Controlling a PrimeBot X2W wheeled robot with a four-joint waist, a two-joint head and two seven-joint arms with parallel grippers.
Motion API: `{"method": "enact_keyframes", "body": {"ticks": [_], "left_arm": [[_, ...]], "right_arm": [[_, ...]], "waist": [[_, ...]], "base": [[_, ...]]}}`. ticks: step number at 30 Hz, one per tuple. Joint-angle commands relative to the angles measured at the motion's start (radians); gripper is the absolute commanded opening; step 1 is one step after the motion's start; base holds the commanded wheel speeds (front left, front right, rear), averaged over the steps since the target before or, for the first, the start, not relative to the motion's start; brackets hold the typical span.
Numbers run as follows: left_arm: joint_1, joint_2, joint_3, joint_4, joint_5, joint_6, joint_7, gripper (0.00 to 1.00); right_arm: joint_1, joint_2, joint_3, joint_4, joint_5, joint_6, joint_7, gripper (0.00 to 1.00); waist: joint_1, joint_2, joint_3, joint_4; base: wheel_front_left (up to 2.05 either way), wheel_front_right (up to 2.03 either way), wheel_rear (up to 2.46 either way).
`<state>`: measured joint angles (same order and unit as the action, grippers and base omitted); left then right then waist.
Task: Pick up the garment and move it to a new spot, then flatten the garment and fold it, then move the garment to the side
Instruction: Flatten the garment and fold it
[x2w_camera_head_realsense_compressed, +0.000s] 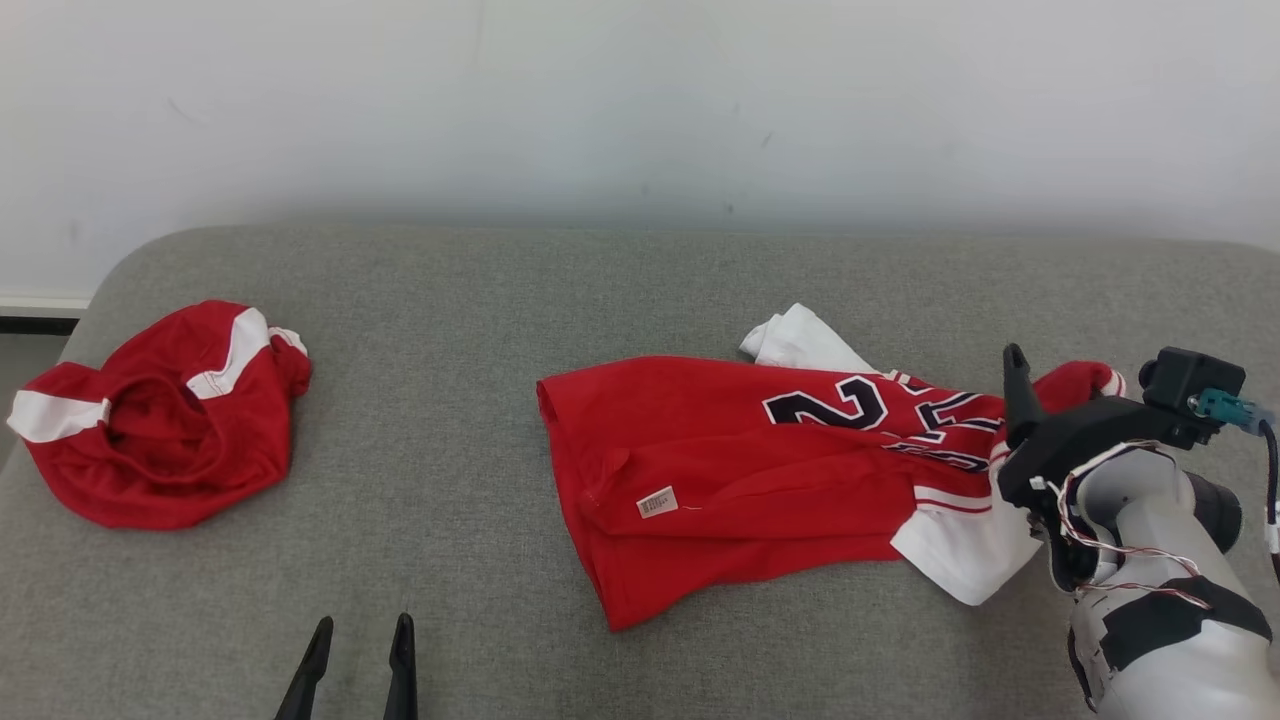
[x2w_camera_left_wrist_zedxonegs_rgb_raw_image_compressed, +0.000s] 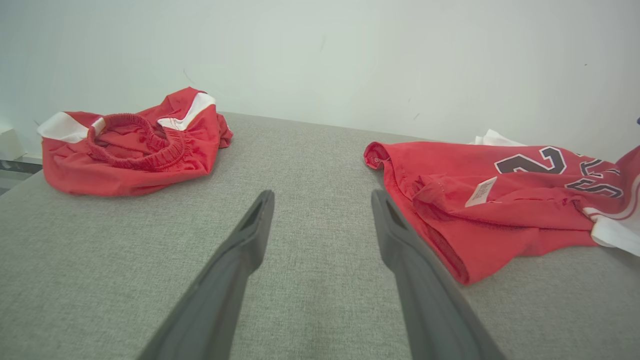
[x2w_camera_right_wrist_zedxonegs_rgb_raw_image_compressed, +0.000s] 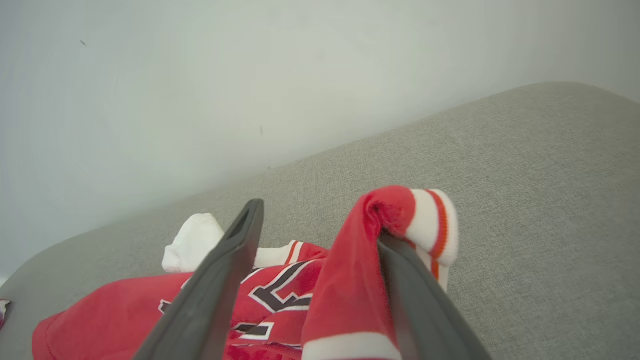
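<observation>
The garment (x2w_camera_head_realsense_compressed: 740, 470) is a red jersey with dark numbers and white sleeves, lying crumpled on the grey cushion right of centre. My right gripper (x2w_camera_head_realsense_compressed: 1045, 385) hovers at its right end with its jaws spread wide. A red fold with white trim (x2w_camera_right_wrist_zedxonegs_rgb_raw_image_compressed: 400, 215) hangs over the tip of one finger, and the other finger (x2w_camera_right_wrist_zedxonegs_rgb_raw_image_compressed: 235, 250) is bare. The jersey (x2w_camera_right_wrist_zedxonegs_rgb_raw_image_compressed: 125, 320) trails down and away below the fingers. My left gripper (x2w_camera_head_realsense_compressed: 364, 625) is open low at the front with nothing between its fingers. It (x2w_camera_left_wrist_zedxonegs_rgb_raw_image_compressed: 322, 197) points at bare cushion just left of the jersey's hem (x2w_camera_left_wrist_zedxonegs_rgb_raw_image_compressed: 450, 240).
A second red piece, shorts (x2w_camera_head_realsense_compressed: 165, 430) with white panels and an elastic waistband (x2w_camera_left_wrist_zedxonegs_rgb_raw_image_compressed: 135, 145), lies bunched at the far left. The grey cushion (x2w_camera_head_realsense_compressed: 640, 280) ends at a white wall behind, and its left edge drops off near the shorts.
</observation>
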<state>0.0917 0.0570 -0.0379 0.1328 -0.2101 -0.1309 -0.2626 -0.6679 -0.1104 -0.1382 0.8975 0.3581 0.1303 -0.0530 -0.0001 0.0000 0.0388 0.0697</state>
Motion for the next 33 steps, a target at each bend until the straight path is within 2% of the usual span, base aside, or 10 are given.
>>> {"method": "enact_keyframes", "body": {"ticks": [1, 9, 16, 24, 28, 33], "left_arm": [[-0.004, 0.003, -0.004, 0.002, 0.007, 0.001, -0.003, 1.00], [0.011, 0.002, 0.008, 0.000, 0.004, 0.001, -0.003, 1.00], [0.032, -0.001, 0.029, -0.006, 0.007, 0.001, -0.003, 1.00], [0.046, -0.005, 0.037, -0.010, 0.006, 0.001, -0.003, 1.00], [0.047, -0.005, 0.040, -0.013, 0.002, 0.001, -0.003, 1.00], [0.046, -0.006, 0.046, -0.019, 0.001, 0.001, -0.003, 1.00]], "right_arm": [[-0.003, -0.020, -0.013, 0.023, -0.033, 0.001, 0.010, 1.00], [0.049, -0.050, -0.075, 0.103, -0.195, 0.001, 0.070, 1.00], [0.148, -0.063, -0.118, 0.046, -0.289, 0.001, 0.129, 1.00], [0.326, -0.044, -0.150, -0.198, -0.331, 0.001, 0.223, 1.00], [0.441, -0.020, -0.132, -0.386, -0.340, 0.001, 0.262, 1.00], [0.584, 0.017, -0.092, -0.640, -0.324, 0.001, 0.242, 1.00]], "waist": [[0.0001, 0.0000, 0.000, 0.009], [0.0001, 0.0000, -0.009, 0.012], [0.0001, 0.0000, -0.030, -0.014], [0.0001, 0.0000, -0.049, -0.042], [0.0001, 0.0000, -0.052, -0.050], [0.0001, 0.0000, -0.055, -0.056]], "base": [[0.00, 0.00, 0.00], [0.00, 0.00, 0.00], [0.00, 0.00, 0.00], [0.00, 0.00, 0.00], [0.00, 0.00, 0.00], [0.00, 0.00, 0.00]]}}
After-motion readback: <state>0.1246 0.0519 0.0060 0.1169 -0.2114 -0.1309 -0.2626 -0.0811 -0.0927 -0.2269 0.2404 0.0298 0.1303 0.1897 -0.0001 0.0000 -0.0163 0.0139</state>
